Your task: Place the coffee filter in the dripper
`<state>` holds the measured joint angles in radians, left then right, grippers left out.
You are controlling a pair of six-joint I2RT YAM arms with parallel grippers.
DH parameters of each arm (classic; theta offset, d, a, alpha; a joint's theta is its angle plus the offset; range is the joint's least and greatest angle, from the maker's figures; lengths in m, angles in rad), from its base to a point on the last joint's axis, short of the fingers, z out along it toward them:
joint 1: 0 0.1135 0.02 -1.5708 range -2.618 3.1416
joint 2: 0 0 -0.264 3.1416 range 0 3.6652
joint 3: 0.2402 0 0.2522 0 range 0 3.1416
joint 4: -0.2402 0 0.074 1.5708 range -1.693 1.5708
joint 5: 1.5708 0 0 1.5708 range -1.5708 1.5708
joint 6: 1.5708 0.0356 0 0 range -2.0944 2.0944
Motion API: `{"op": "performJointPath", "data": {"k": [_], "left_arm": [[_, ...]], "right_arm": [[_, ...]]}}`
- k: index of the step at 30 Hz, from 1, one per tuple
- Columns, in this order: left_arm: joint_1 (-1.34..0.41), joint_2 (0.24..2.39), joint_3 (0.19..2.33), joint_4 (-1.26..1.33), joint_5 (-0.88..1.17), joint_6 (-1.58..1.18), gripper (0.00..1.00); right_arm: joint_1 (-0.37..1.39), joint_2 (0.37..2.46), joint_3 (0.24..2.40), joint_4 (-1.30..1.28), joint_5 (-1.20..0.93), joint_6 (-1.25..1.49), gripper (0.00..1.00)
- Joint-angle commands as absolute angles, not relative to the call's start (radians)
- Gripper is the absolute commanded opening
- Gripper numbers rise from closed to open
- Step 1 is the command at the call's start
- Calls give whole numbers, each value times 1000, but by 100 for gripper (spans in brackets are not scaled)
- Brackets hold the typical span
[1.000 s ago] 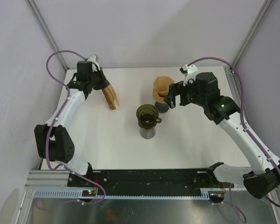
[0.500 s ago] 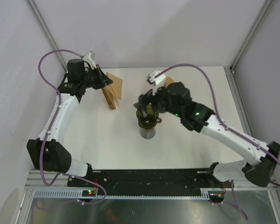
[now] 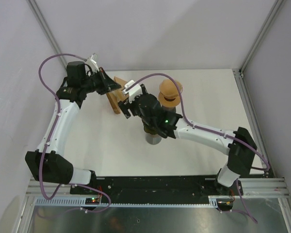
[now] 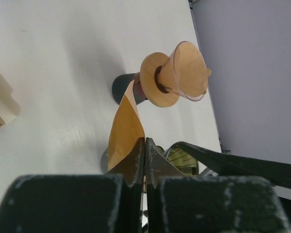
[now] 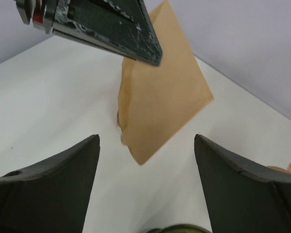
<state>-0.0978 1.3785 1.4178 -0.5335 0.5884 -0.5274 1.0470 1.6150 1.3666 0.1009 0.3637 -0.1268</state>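
Coffee filter (image 5: pixel 160 92), a flat piece of brown paper, is held in the air above the far left part of the white counter (image 3: pixel 208 97). It is pinched by one edge between the left fingers (image 4: pixel 134 162), which are clenched on the paper with no gap seen between them. The filter is kept clear of the counter and of both drippers, with one corner pointed downward.

The right fingers (image 5: pixel 233 174) are spread wide, released and grasping nothing. In the right wrist view they are set near the filter, one to either side of its lower corner, and no contact with the paper is seen.

The green glass dripper (image 4: pixel 182 159) is stood on a light grey base near the middle of the counter, apart from the filter, and is largely covered by the right arm in the overhead view. An amber dripper (image 3: pixel 169 91) is stood on its own dark base further back and to the right. A wooden holder (image 3: pixel 115 103) is seen on the counter just below the raised filter.
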Motion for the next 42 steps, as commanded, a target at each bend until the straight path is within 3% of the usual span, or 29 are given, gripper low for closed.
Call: {"op": "performJointPath", "data": {"k": [1,11,23,25,29,32,34,40,42], "left_arm": [[-96,1357,1458,-542,655,-585,0],[-100,1361,1453,-542,664,-583,0],[-101,1366,1441,-543,684,-594,0],[-102,1366,1438,-543,683,-594,0],[-102,1369,1440,-542,675,-588,0],[-101,1375,1441,-543,654,-572,1],[-102,1379,1448,-542,627,-552,10],[-103,1369,1500,-542,585,-448,59],[-103,1359,1514,-542,596,-407,69]], "right_arm": [[1058,1688,1506,139,456,-166,80],[1060,1767,1589,80,535,-182,54],[1066,1859,1648,82,638,-251,51],[1068,1869,1655,87,669,-268,42],[1072,1868,1656,88,695,-286,6],[1068,1853,1652,62,684,-274,1],[1058,1839,1652,30,661,-248,0],[989,1759,1659,-129,484,-113,0],[953,1728,1660,-179,415,-68,0]]}}
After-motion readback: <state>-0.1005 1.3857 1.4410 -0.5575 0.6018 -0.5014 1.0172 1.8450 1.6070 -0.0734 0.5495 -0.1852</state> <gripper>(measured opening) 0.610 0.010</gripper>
